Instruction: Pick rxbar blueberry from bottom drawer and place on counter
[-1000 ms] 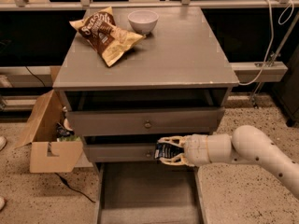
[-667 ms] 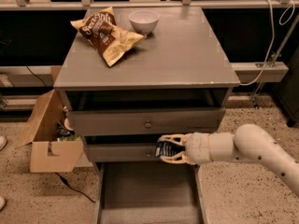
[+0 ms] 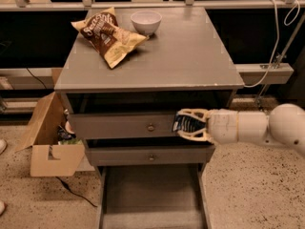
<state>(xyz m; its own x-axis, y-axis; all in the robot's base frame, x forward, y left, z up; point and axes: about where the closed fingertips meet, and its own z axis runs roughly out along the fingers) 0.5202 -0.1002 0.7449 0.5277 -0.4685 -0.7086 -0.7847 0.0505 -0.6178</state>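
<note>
My gripper (image 3: pixel 187 124) comes in from the right on a white arm and is shut on the rxbar blueberry (image 3: pixel 185 123), a small dark navy bar with pale print. It holds the bar in the air in front of the top drawer's face, below the counter's front edge. The bottom drawer (image 3: pixel 151 194) is pulled open below; its grey tray shows nothing inside. The counter (image 3: pixel 186 51) is the grey cabinet top above the gripper.
A brown-and-yellow chip bag (image 3: pixel 107 33) and a white bowl (image 3: pixel 146 21) lie at the counter's back left. Two upper drawers with brass knobs (image 3: pixel 150 127) are closed. An open cardboard box (image 3: pixel 47 142) stands on the floor at left. A cable (image 3: pixel 279 42) hangs at right.
My gripper has risen with the bar, from in front of the middle drawer up to the top drawer's face.
</note>
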